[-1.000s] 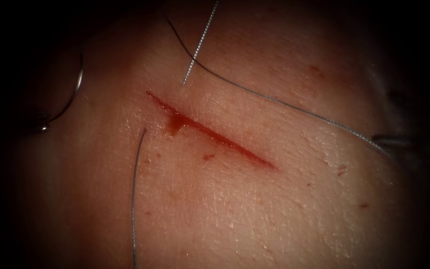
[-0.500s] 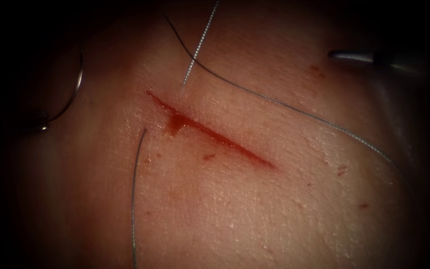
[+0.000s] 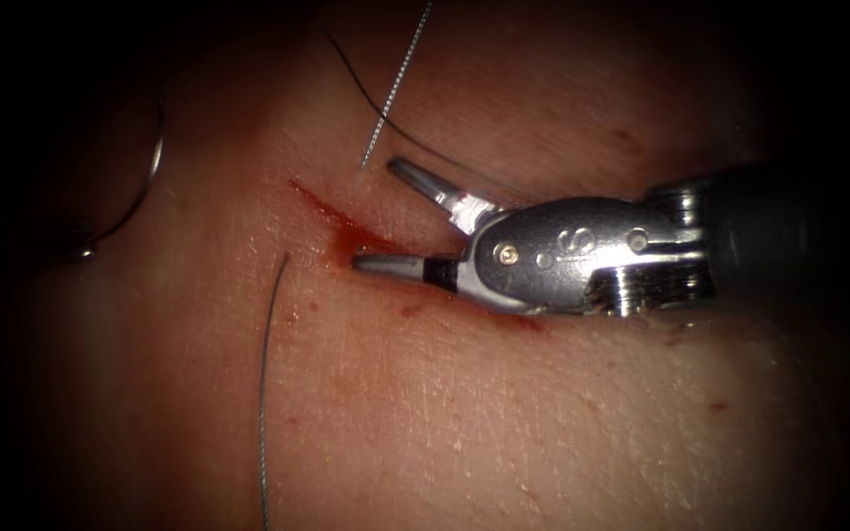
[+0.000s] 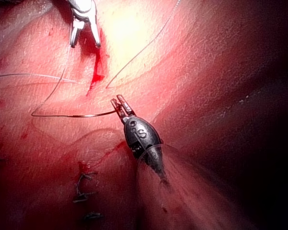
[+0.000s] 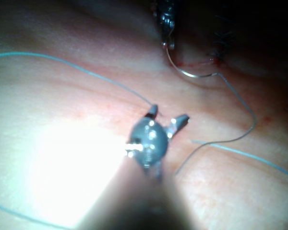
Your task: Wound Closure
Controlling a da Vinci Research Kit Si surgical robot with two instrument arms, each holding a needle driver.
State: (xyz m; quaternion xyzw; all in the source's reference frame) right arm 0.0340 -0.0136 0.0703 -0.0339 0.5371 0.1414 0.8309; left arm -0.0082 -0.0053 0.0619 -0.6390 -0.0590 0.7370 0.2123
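The cut point(image 3: 319, 204) runs slantwise across the tissue point(image 3: 464, 423), with red fluid point(image 3: 344, 243) at its upper end. My right tool point(image 3: 374, 216) comes in from the right and hangs over the cut, jaws open and holding nothing; it is also seen as the right tool point(image 5: 168, 116). My left tool point(image 4: 120, 104) is shut on the curved needle point(image 4: 72, 115) near one end. The needle point(image 3: 155, 157) lies out of the tissue, far left of the cut. Thread point(image 3: 262, 393) lies left of the cut, and another strand point(image 3: 400, 74) comes down from above.
A row of dark older stitches point(image 4: 84, 191) sits beside the left tool's shaft. A dark strand of thread point(image 3: 361, 93) curves above the right tool's upper jaw. Small red spots point(image 3: 411, 310) dot the tissue near the cut.
The right tool has come from the right edge, up and then left over the cut, with its jaws now open. The needle and the left tool have stayed where they were.
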